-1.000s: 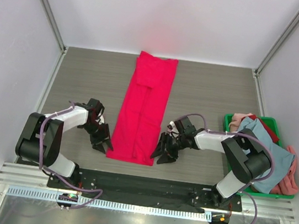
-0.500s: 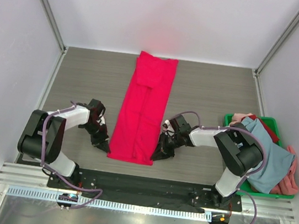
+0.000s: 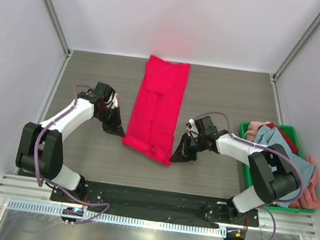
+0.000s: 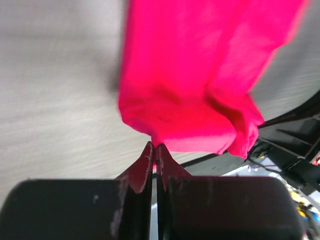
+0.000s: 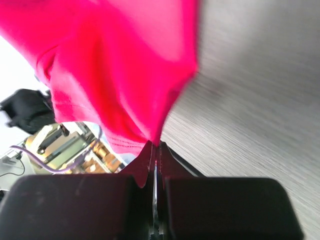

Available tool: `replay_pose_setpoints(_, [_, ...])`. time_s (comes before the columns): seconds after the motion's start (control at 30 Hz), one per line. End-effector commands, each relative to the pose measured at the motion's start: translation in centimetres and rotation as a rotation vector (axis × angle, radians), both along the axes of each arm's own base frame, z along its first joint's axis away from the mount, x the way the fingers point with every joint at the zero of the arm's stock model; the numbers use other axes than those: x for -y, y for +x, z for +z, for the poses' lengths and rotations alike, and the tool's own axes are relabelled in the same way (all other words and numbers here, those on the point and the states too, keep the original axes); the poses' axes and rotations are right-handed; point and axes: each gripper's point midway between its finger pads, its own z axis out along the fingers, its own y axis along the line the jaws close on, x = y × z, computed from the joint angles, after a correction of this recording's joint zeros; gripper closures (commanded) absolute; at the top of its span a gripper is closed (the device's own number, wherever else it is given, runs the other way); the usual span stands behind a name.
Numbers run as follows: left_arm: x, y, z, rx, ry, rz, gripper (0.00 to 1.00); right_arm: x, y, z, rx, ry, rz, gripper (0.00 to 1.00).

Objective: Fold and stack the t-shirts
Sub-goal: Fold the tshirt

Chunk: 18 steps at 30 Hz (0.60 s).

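A bright crimson-red t-shirt point(image 3: 159, 105), folded into a long narrow strip, lies down the middle of the table. Its near end is lifted off the surface. My left gripper point(image 3: 119, 131) is shut on the near left corner of that shirt point(image 4: 185, 100). My right gripper point(image 3: 175, 157) is shut on the near right corner point(image 5: 125, 75). In both wrist views the cloth runs straight into the closed fingertips. More t-shirts point(image 3: 285, 161), grey-blue, salmon-pink and red, are heaped in the crate at the right.
A green plastic crate point(image 3: 244, 129) stands at the right edge of the table, overflowing with cloth. White walls with metal posts enclose the table on three sides. The black mounting rail point(image 3: 155, 198) runs along the near edge.
Both grippers closed on the near corners of the crimson shirt and moved away from the bases, lifting the near end and drawing it up the table.
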Motion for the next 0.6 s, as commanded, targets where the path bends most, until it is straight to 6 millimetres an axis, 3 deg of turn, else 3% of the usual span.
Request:
replay_pose_setpoints(0.0, [0.3,2.9,3.0,0.126,-0.004,-0.046,1.00,0.0,3.3,3.4,0.150,0.038,0.017,0.99])
replay_pose_setpoints(0.17, [0.6,7.4,5.7,0.221,0.001,-0.040,1.00,-0.2,9.5,6.6,0.281,0.061,-0.044,0.99])
replay_pose_setpoints(0.2, [0.5,8.1,5.4,0.214,0.005,-0.038,1.00,-0.6,11.5,8.2,0.343,0.079,-0.051,0.98])
replay_pose_setpoints(0.27, [0.4,9.2,5.8,0.230,0.012,-0.040,1.00,-0.7,13.8,8.8,0.391,0.074,-0.060,0.99])
replay_pose_setpoints(0.3, [0.4,10.5,6.1,0.244,0.016,-0.034,1.00,-0.9,15.7,10.4,0.452,0.086,-0.069,0.98])
replay_pose_setpoints(0.4, [0.4,13.3,7.1,0.301,0.015,-0.032,1.00,-0.7,18.5,10.2,0.485,0.064,-0.084,0.99])
replay_pose_setpoints(0.43, [0.4,14.4,6.6,0.298,0.018,-0.030,1.00,-0.6,19.8,11.1,0.515,0.070,-0.097,0.98])
replay_pose_setpoints(0.47, [0.4,15.4,6.7,0.323,0.021,-0.036,1.00,-0.5,20.4,10.3,0.508,0.057,-0.097,0.98])
replay_pose_setpoints(0.5, [0.5,16.9,7.7,0.359,0.022,-0.033,1.00,-0.5,21.3,10.5,0.526,0.055,-0.105,0.99])
replay_pose_setpoints(0.57, [0.7,18.5,6.5,0.354,0.026,-0.046,1.00,-0.3,22.2,9.4,0.525,0.036,-0.106,0.99])
